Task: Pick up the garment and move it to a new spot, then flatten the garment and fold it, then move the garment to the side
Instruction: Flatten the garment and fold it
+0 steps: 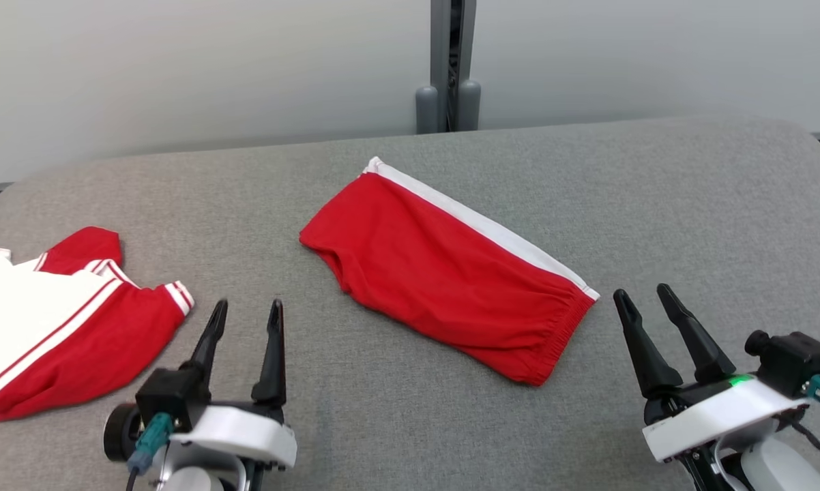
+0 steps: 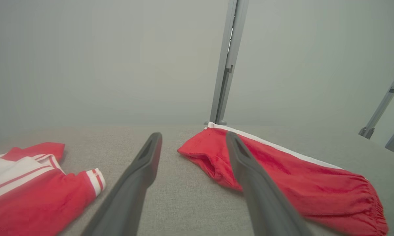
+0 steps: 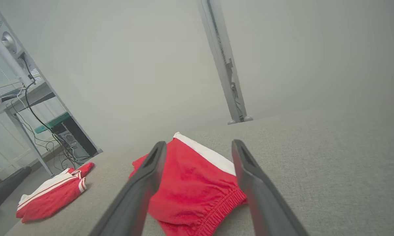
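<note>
Currently the red shorts point(image 1: 444, 273) are lying flat around the middle of the grey desk point(image 1: 690, 204), slanting from the far middle toward the near right, with nothing holding them. They are looking folded once already: a single leg-wide panel, white side stripe point(image 1: 478, 221) running along the far-right long edge, gathered waistband point(image 1: 560, 334) pointing toward the near right, leg opening pointing toward the far left. So pick-up, relocating and flattening are probably done, and a first lengthwise fold too, judging from the shape alone. A few soft ripples are showing near the leg opening, nothing big.

The left gripper point(image 1: 248, 305) is hovering by the near edge, left of centre, fingers spread apart and gripping nothing. It is sitting between the shorts and a second red-and-white garment point(image 1: 76, 327). The right gripper point(image 1: 642, 292) is hovering at the near right, fingers likewise spread and carrying nothing, tips just beside the waistband end but apart from it.

That second garment is lying loosely folded toward the near left corner, well apart from the shorts. I am guessing it is an already-handled piece, but I cannot tell.

What is remaining, as I am reading it: possibly one more fold across the length, waistband onto leg hem, then shifting the folded shorts off to one side of the desk. Neither of those is looking started.
</note>
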Available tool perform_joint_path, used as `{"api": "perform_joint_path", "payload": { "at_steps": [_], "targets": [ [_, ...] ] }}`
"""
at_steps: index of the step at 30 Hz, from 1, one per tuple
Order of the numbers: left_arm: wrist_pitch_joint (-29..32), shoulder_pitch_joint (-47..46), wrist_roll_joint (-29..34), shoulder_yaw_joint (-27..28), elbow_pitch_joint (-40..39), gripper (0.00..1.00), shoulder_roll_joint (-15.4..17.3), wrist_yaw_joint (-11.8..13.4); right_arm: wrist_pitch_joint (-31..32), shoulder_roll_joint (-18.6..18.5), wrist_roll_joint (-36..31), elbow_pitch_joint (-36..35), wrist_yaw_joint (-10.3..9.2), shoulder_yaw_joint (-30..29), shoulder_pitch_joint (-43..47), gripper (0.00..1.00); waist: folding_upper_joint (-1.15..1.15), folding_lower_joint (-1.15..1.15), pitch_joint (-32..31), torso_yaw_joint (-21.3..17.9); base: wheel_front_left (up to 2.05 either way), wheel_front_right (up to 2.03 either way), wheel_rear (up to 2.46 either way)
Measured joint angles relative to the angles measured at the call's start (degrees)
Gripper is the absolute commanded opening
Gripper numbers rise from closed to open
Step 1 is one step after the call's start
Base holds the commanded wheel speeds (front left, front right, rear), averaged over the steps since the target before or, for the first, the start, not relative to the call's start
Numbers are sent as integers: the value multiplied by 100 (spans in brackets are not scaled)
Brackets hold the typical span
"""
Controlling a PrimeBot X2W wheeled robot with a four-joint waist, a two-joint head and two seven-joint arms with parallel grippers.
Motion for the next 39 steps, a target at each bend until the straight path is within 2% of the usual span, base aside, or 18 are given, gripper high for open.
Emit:
{"api": "perform_joint_path", "payload": {
  "at_steps": [11, 19, 31, 35, 39],
  "targets": [
    [0, 585, -91, 87, -381, 100, 1, 276, -1, 690, -1751, 0, 0, -1195, 451, 100, 0, 0, -171, 187, 0, 0, 0],
    [0, 762, 163, 179, -549, 100, 2, 385, 0, 985, -2151, 65, 0, -1432, 628, 100, 0, 0, -177, 292, 0, 0, 0],
    [0, 843, 241, 87, -488, 100, 1, 349, 0, 1028, -2159, 250, 0, -1399, 634, 100, 0, 0, -170, 313, 0, 0, 0],
    [0, 840, 224, 52, -459, 100, 2, 316, 0, 1049, -1736, 524, 0, -1232, 636, 100, 0, 0, -119, 333, 0, 0, 0],
    [0, 803, 232, -27, -350, 100, 2, 271, 0, 1035, -966, 1104, 0, -928, 581, 100, 0, 0, -42, 395, 0, 0, 0]
  ]
}}
